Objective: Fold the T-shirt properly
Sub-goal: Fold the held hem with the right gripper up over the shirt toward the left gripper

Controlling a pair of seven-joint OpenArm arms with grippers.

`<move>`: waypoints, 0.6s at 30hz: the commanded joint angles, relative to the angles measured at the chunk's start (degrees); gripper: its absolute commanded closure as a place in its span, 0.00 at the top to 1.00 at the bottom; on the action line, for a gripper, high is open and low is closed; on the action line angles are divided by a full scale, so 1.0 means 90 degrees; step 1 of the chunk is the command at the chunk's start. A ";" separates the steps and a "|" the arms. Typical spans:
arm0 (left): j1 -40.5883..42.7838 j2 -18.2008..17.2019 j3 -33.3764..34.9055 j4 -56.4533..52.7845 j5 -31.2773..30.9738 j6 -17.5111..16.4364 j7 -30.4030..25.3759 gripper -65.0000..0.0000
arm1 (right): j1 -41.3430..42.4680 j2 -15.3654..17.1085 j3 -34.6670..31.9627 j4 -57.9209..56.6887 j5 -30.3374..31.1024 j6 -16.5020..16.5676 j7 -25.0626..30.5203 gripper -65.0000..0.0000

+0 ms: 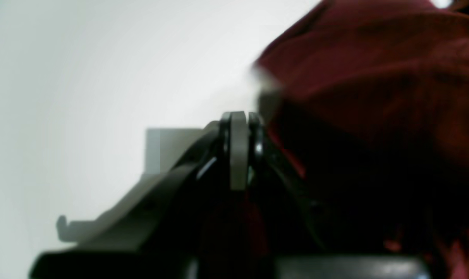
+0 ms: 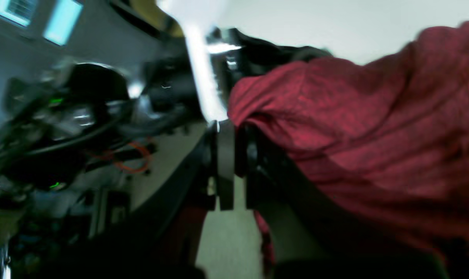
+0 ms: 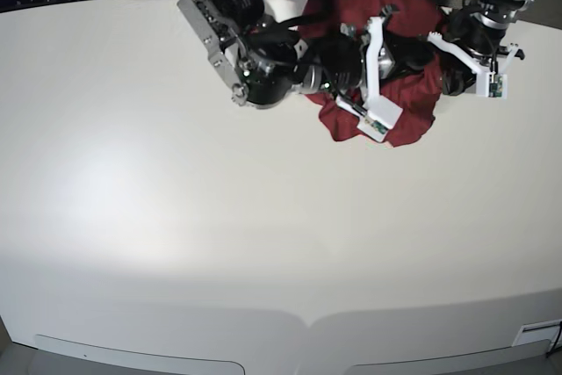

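Both grippers are pinching the bunched T-shirt [image 3: 413, 98] near the table's [image 3: 176, 217] far edge: left gripper [image 1: 239, 128] fully closed, right gripper [image 2: 231, 135] nearly so. Thin knit is likely slipping free or dragging off that edge if the arms are pulling unevenly.

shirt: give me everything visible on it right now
The shirt is dark red, thin knit, plain, with no print visible. It hangs bunched and rumpled from the grippers near the far edge of the white table, unfolded. Both arms reach into it: the right gripper and the left gripper look pinched shut on its folds.
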 commanded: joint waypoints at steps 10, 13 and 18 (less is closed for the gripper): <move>0.0000 -0.0044 -0.0036 0.0097 -0.0022 0.0017 -0.0287 0.00 | 0.0070 -0.0068 -0.0408 0.0112 0.0170 0.0055 -0.0855 0.02; 0.0000 -0.0044 -0.0036 0.0100 -0.0019 0.0019 -0.0287 0.00 | 0.0075 -0.0068 -0.0408 0.0112 0.0233 0.0055 -0.0852 0.32; 0.0002 -0.0046 -0.0036 0.0100 -0.0022 0.0022 -0.0202 0.00 | 0.0209 -0.0068 -0.0403 0.0112 0.0532 0.0055 -0.0855 0.46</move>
